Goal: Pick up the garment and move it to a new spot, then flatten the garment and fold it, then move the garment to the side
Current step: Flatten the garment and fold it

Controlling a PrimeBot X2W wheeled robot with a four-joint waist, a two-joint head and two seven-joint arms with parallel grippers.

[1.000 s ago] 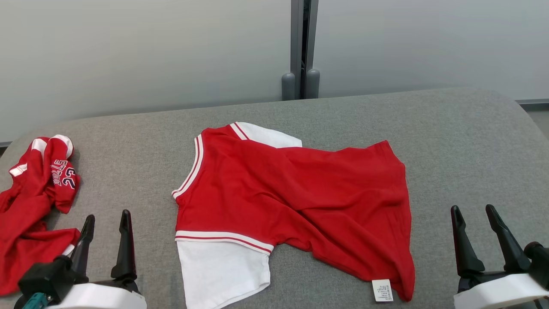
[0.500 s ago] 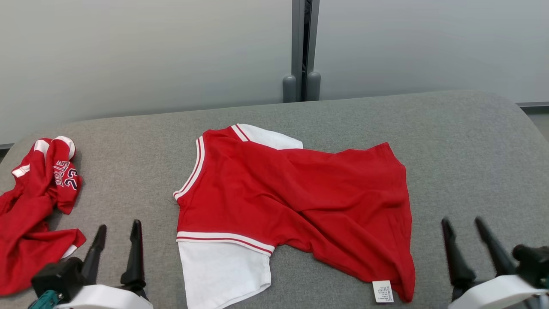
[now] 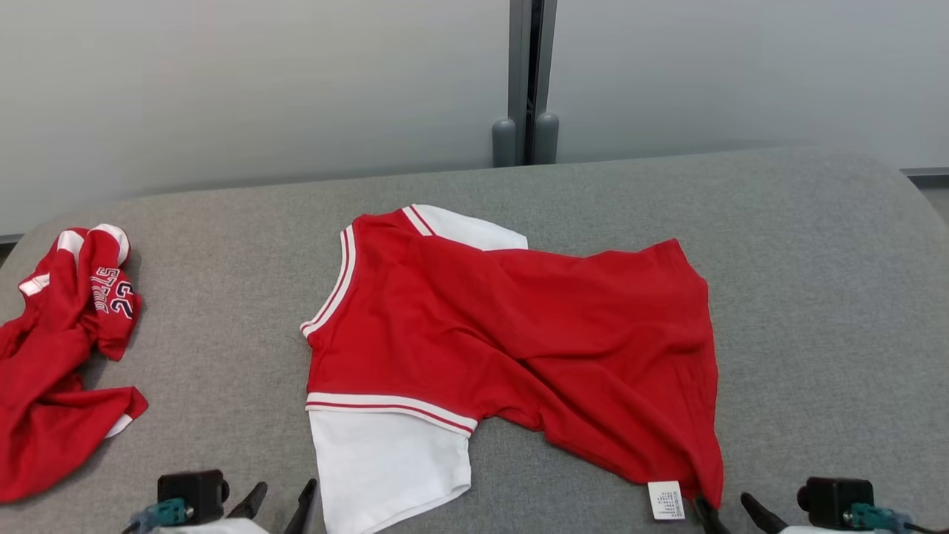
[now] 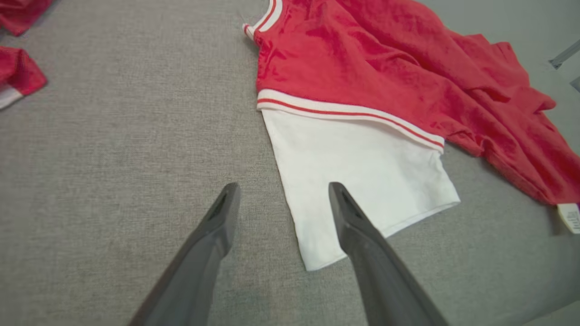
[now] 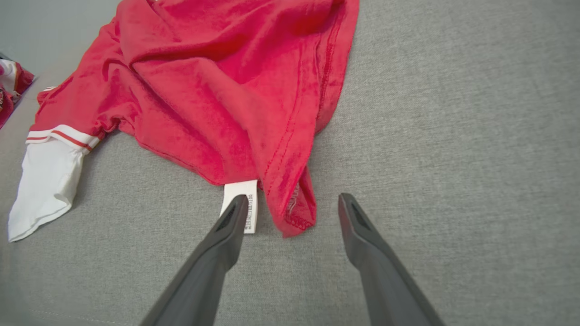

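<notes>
Two grippers are held low at the near edge of the grey padded surface (image 3: pixel 815 297), each with its fingers spread wide and nothing between them. The red shirt (image 3: pixel 511 348) is laid out ahead of them, partly flattened but twisted, with a diagonal ridge of cloth across its body. Its long axis is seen to run crosswise to both pairs of fingers: the striped neckline and shoulders are turned toward the side of the left gripper (image 3: pixel 282 495), the hem toward the side of the right gripper (image 3: pixel 725 506). In the left wrist view the near white sleeve (image 4: pixel 358 167) is found directly ahead of the left gripper (image 4: pixel 283 188), its outer edge passing between the fingertips, so that one finger is placed over cloth and the other over bare surface. In the right wrist view the hem corner (image 5: pixel 294 217) is framed just ahead of the right gripper (image 5: pixel 293 198), between its fingertips, and the care label (image 5: pixel 240 189) is overlapped by one fingertip; contact cannot be confirmed. Each arm is thus nearest its own end of the shirt. A two-handed grasp at sleeve and hem corner is judged the likely next step. A crumpled red garment (image 3: pixel 59 356) is seen well off to the outer side of the left gripper.
</notes>
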